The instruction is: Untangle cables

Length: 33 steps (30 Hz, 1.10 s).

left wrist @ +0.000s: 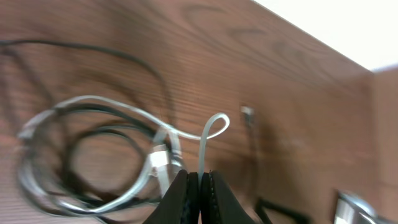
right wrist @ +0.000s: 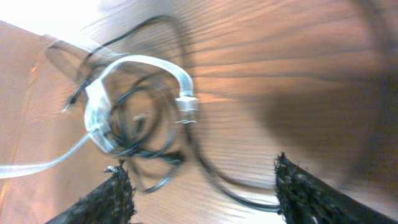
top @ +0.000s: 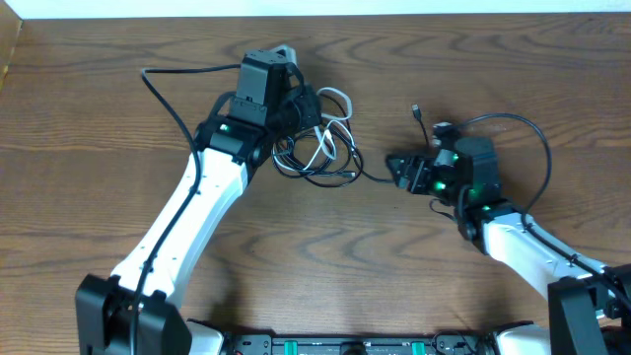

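The cables lie in a tangle (top: 317, 150) at the table's middle: black loops with a white cable (top: 338, 99) wound through them. My left gripper (top: 304, 106) sits at the tangle's upper left. In the left wrist view it (left wrist: 200, 180) is shut on a strand of the white cable (left wrist: 214, 124), which loops just beyond the fingertips. My right gripper (top: 396, 170) is open at the tangle's right. In the right wrist view a black cable (right wrist: 249, 193) runs between its open fingers (right wrist: 205, 190) without being pinched, and the white cable (right wrist: 149, 62) lies beyond.
A small plug end (top: 416, 108) of a thin black cord lies loose above the right gripper; it also shows in the left wrist view (left wrist: 247, 113). Thicker black arm wires curve at the far left (top: 163, 94) and the right (top: 537, 138). The table's back edge (top: 394, 14) is near.
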{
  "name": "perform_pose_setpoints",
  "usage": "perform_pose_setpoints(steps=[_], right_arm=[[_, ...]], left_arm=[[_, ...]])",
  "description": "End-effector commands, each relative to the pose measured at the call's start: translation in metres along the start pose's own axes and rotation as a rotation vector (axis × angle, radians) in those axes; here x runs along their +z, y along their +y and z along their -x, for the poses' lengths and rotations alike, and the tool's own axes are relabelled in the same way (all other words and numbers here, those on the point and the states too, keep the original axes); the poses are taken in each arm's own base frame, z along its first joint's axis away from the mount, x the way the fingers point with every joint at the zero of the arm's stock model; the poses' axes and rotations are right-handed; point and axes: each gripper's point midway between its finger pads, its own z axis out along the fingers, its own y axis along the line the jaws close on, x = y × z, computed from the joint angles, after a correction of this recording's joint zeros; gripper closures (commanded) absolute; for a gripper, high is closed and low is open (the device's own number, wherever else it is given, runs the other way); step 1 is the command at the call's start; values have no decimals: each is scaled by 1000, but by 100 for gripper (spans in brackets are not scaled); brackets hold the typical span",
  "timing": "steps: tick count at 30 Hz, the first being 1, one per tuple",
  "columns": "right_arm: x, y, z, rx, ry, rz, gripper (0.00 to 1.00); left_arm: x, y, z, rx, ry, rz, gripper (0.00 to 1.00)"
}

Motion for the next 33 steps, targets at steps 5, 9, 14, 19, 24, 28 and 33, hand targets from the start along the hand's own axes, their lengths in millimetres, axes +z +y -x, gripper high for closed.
perform_pose_setpoints(steps=[5,9,14,19,24,28,33], right_arm=[[25,59,-15,-210,-46,116,44],[47,62,-31,-243,-58,85,19],[80,71,-45,-266,-21,76,20],[117,74,-36,-228,-13,33,19],[142,64,-30,-220,12,-46,33],[141,35,-36,-212,50,-189,69],[114,2,-49,-171,180,-325,99]], left_arm=[[-18,53,47,-132,-170,160,92],[-21,60,51,-157,-170,156,92],[-21,64,47,-163,-153,169,92],[-21,65,45,-164,-145,176,92],[-21,70,37,-167,-115,198,92],[-22,74,31,-170,-91,218,93],[-22,75,30,-171,-88,220,92]])
